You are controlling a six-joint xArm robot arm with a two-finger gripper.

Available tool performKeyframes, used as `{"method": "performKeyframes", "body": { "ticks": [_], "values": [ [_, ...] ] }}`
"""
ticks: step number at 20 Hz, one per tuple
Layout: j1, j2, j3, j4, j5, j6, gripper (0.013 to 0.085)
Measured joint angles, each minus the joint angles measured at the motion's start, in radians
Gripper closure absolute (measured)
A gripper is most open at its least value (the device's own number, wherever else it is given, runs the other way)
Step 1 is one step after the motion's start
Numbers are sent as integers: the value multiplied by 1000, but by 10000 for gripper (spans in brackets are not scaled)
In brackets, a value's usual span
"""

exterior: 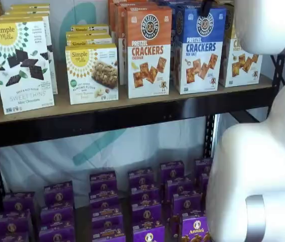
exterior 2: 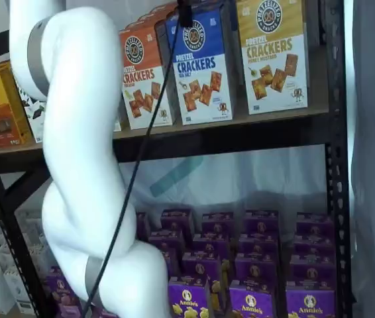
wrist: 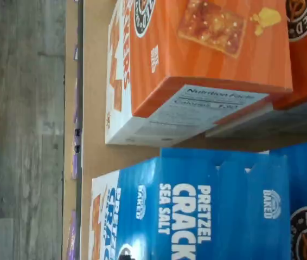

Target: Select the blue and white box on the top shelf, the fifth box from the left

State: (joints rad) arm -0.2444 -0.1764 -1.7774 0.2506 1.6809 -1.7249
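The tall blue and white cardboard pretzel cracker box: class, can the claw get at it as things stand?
Probably yes: the blue and white box stands at the front of the tan wooden top shelf, top uncovered, with a black finger above it.

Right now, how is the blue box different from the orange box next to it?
The blue box has a blue top and says sea salt; the orange box has an orange top and says cheddar. The blue box stands nearer the white robot arm. Both are tall pretzel cracker boxes, upright on the top shelf.
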Motion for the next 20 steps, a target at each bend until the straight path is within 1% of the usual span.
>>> {"method": "performKeyframes", "body": {
  "ticks": [9,16,20],
  "values": [
    [16,42,-31,-41,35,0,130],
    [30,91,-102,-78,134,5,130],
    [42,90,-96,-106,143,6,130]
  ]
}}
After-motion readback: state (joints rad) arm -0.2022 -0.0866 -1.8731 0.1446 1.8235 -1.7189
